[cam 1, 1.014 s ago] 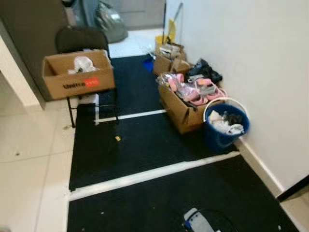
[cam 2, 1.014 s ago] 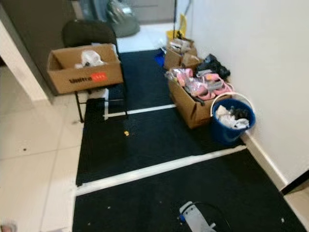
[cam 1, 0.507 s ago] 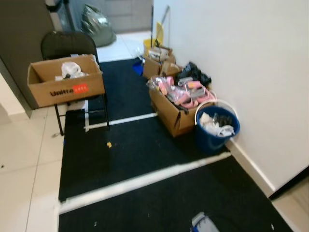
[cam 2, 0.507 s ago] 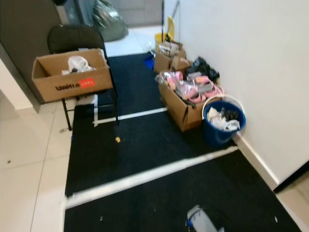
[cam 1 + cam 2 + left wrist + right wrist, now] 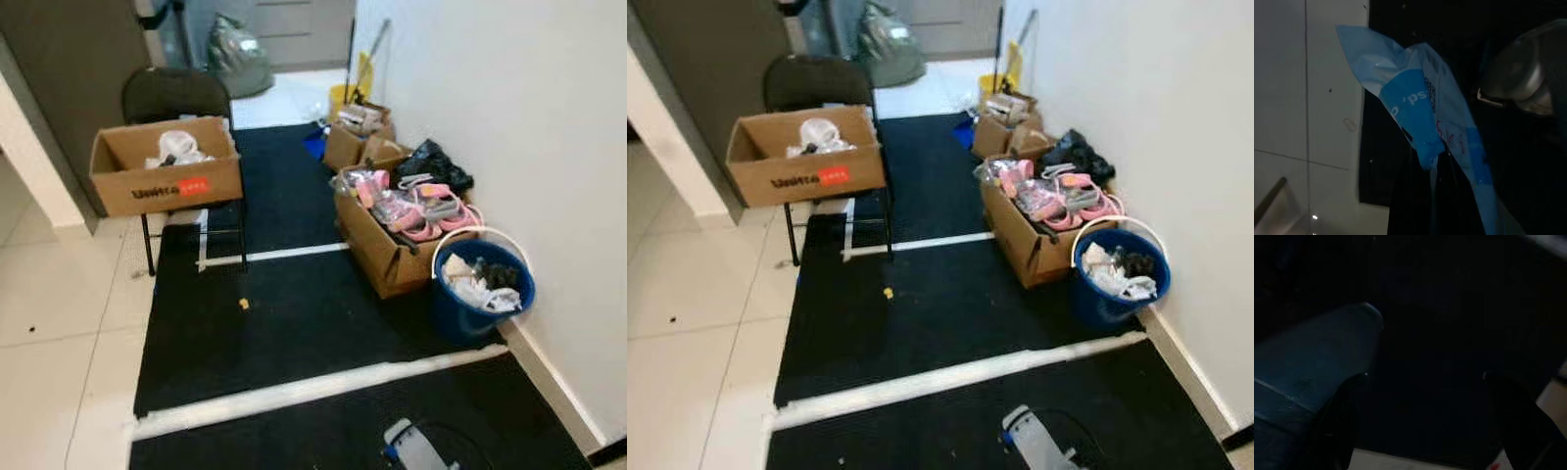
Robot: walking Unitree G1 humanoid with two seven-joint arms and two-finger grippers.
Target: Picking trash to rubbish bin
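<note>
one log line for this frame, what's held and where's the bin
left gripper: shut on blue plastic wrapper | right gripper: idle, dark | blue bucket: ahead right by wall, trash inside | black mat: small yellow scrap

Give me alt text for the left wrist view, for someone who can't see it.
A crumpled blue-and-white plastic wrapper hangs from the left end effector, whose dark fingers close on it, above a black mat beside pale floor tiles.
</note>
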